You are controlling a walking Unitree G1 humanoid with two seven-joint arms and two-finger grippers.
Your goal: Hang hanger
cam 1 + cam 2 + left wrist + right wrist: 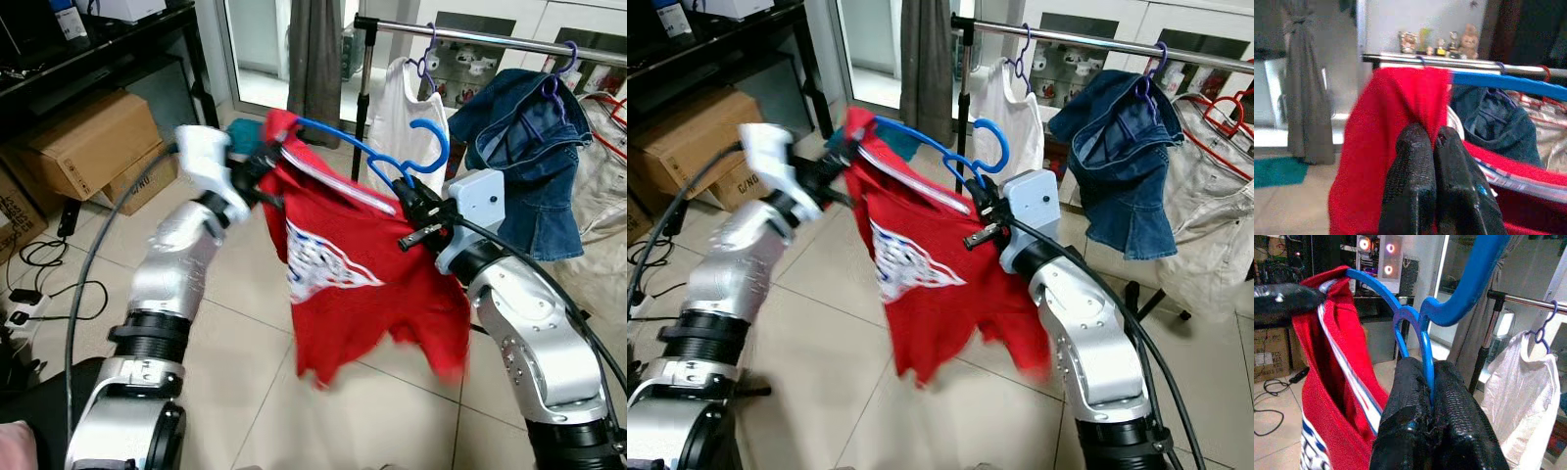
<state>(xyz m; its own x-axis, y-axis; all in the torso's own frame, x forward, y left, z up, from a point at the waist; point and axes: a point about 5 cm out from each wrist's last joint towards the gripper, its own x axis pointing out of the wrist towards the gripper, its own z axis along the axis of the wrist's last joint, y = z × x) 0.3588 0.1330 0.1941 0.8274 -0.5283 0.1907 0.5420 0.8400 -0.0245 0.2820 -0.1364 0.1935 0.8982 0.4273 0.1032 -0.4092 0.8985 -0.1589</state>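
Note:
A blue hanger (377, 157) carries a red T-shirt (343, 274) with a white and blue print, held up in front of me. My right gripper (409, 201) is shut on the hanger just below its hook; the right wrist view shows the blue hanger (1426, 357) pinched between the fingers (1405, 396). My left gripper (263, 168) is shut on the red shirt's shoulder at the hanger's left end, with red cloth (1415, 98) pinched between its fingers (1410, 171). The metal clothes rail (490, 37) runs behind, above the hook.
On the rail hang a white top (411, 108) and a denim garment (524, 157), both on purple hangers. A grey curtain (313, 59) hangs behind. Cardboard boxes (88, 147) and cables (39, 284) lie on the tiled floor at the left.

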